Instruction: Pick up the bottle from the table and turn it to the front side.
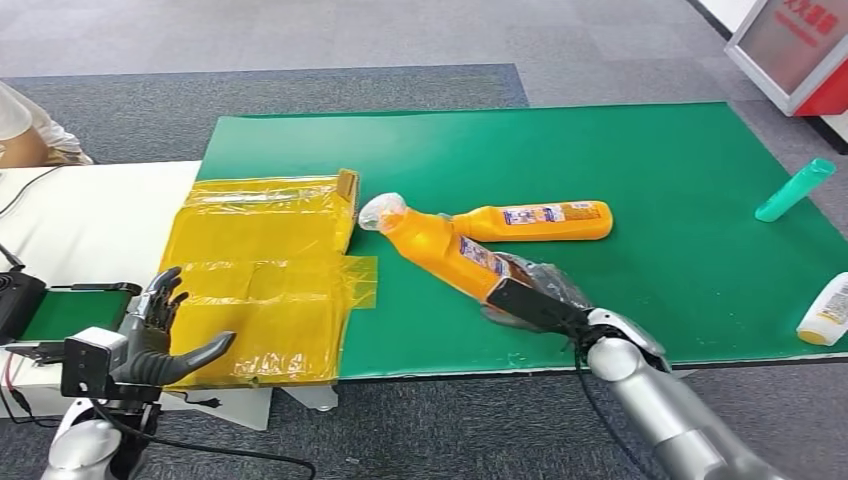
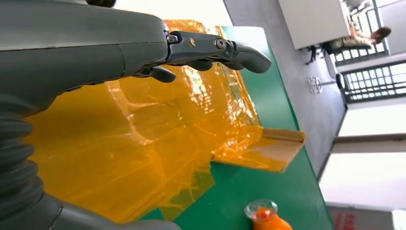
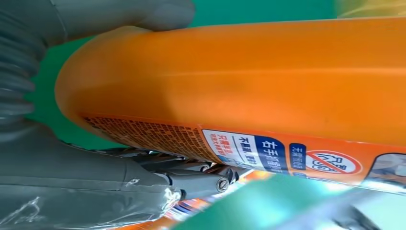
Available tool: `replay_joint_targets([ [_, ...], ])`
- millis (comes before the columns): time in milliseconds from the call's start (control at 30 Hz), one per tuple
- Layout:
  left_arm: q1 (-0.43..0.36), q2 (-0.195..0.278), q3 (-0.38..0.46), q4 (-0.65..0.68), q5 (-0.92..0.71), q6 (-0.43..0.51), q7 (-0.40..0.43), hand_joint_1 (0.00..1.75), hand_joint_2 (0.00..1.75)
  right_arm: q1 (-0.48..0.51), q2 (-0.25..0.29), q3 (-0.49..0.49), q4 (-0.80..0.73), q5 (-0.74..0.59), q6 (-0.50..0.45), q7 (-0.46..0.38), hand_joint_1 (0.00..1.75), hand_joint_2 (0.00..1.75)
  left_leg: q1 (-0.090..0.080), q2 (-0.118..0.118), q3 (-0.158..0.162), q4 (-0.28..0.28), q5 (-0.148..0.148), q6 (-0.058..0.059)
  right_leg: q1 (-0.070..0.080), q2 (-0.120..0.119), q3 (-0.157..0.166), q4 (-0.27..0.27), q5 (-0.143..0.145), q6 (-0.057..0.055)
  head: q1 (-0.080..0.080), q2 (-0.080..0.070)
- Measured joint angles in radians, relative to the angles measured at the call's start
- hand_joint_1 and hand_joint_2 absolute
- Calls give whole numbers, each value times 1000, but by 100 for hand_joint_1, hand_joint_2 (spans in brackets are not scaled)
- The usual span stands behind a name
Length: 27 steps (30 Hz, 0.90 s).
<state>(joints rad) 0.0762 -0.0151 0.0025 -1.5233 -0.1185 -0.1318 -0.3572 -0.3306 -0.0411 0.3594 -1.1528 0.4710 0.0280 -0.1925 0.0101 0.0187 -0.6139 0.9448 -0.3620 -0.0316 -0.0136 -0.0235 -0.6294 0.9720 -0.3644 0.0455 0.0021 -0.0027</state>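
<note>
The right hand wraps around the bottom end of an orange bottle held above the green tabletop. The bottle is already lifted off the table. The left hand hangs spread and holds nothing.

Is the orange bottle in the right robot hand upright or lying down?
Lying down: the orange bottle is held on its side above the green mat, right robot hand gripping its base.

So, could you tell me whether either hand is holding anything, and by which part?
The right hand grips the nearer orange bottle at its base end; the left hand holds nothing.
</note>
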Motion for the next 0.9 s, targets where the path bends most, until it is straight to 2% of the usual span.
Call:
replay_joint_targets([
  [200,3,-17,-24,-58,73,-10,64,0,175,168,22,34,-269,59,-126,-26,175,175,0,0,-1,0,-1,-1,0,0,-1,0,-2,-1,0,0],
  [367,-19,-31,-64,-80,144,-23,98,0,175,226,34,83,-357,160,-251,-52,175,175,0,0,-1,0,-1,-1,0,0,-1,0,-2,-1,0,0],
  [500,-62,-47,-122,-81,317,-83,153,0,175,229,43,130,-359,235,-392,-54,175,175,0,0,0,0,-1,0,0,0,-1,0,-1,-1,0,0],
  [600,-103,-51,-203,-81,377,-132,185,0,175,214,47,165,-329,237,-436,-52,175,175,0,0,0,0,0,0,0,0,0,0,-1,0,0,0],
  [700,-139,-51,-293,-81,383,-171,209,0,175,191,51,192,-291,250,-445,-43,175,175,0,0,0,0,0,0,0,0,0,0,0,-1,0,0],
  [900,-191,-51,-454,-91,250,-179,205,0,175,134,69,248,-244,397,-449,30,175,175,0,0,-1,0,0,0,0,0,-1,0,0,-1,0,0],
])
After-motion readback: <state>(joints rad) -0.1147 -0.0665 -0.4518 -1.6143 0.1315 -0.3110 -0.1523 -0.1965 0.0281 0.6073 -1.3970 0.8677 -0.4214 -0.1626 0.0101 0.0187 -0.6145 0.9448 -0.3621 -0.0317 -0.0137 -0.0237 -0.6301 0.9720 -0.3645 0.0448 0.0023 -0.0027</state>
